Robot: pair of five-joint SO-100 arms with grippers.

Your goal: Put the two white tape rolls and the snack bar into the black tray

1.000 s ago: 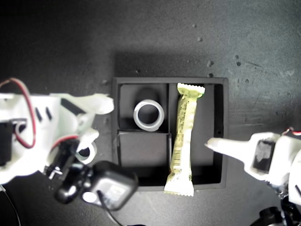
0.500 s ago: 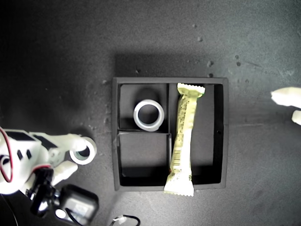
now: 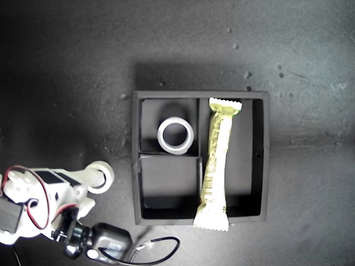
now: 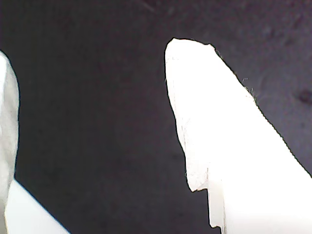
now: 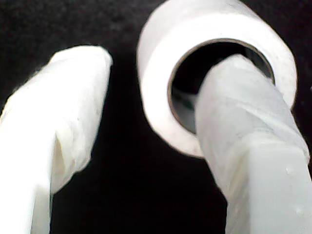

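Second tape roll (image 3: 100, 176) sits outside the black tray (image 3: 136, 166); my second gripper (image 5: 146, 122), jaws spread, has one finger through its core. Next: clench, lift, place in the empty compartment.

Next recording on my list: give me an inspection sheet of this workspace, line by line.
Surface: dark mat, pale specks toward the exterior view's upper right.
Black tray: centre of the exterior view.
Tape roll in tray: flat in a small compartment; the other small compartment is bare.
Second tape roll: outside the tray, one finger of my second gripper through its core, jaws apart.
Snack bar: in the long compartment, one crimped end over the tray wall.
First gripper: open, nothing between the fingers.
Cables: red wires, black cable.
Clutter: nothing seen.
Surroundings: nothing seen.
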